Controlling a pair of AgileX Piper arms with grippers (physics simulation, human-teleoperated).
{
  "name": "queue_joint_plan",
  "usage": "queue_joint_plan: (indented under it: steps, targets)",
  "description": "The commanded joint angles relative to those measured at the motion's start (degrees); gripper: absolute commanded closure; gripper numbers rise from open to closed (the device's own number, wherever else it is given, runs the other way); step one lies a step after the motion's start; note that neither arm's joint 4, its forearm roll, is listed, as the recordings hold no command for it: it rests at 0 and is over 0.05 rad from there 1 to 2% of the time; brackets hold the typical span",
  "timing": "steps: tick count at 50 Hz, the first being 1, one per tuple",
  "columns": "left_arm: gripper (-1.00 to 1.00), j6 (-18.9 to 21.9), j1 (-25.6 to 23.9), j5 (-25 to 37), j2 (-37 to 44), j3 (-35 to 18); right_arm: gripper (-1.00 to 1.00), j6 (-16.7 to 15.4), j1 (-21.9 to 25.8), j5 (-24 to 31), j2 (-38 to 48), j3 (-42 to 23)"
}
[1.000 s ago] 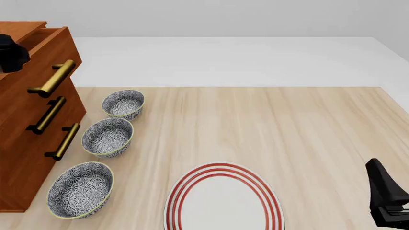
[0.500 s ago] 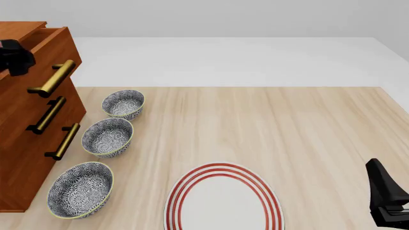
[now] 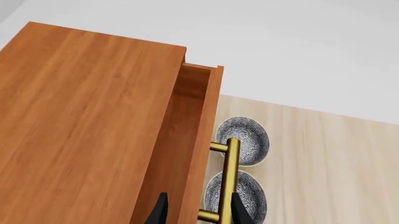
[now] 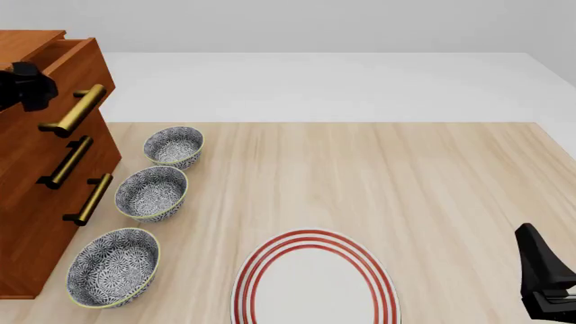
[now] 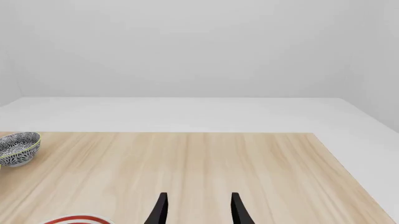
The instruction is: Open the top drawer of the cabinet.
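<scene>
At the left edge of the table [image 4: 378,169] I have the cabinet [image 4: 36,202], a tall reddish-brown chest, and its top drawer [image 4: 85,71] stands pulled out a little from the body, so that a strip of plain wood interior shows behind the drawer front. From my left wrist camera I look down on the cabinet's flat top and into that narrow opening. The brass handle [image 4: 74,110] of the top drawer juts toward the bowls; two lower drawers with like handles sit flush beneath it.

My left gripper [image 3: 196,212] hangs above the drawer front, its two dark fingers [image 3: 160,212] spread apart, one over the drawer's inside and the other beside the handle bar. They clasp nothing. In the front view it shows only as a dark shape at the cabinet's upper left.

My right gripper [image 5: 197,210] sits low at the near right corner of the table, well apart from the cabinet, fingers spread and pinching nothing, pointing across bare wood.

Three patterned bowls stand in a row just beside the cabinet: a far bowl [image 4: 174,146], a middle bowl [image 4: 151,192] and a near bowl [image 4: 113,266]. A white plate [image 4: 315,283] with red rings lies at the near edge, between the bowls and my right gripper.
</scene>
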Motion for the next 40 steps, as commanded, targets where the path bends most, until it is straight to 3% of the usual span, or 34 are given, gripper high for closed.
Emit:
queue_joint_plan:
  steps: [1,40]
  targets:
    - [-1.00,0.19,0.02,-0.39,0.46,0.07,-1.00,0.01,-0.01,0.00,0.00,0.00]
    - [-1.00,0.03,0.54,-2.60,3.40,0.62,-1.00,-0.01,0.01,-0.01,0.00,0.00]
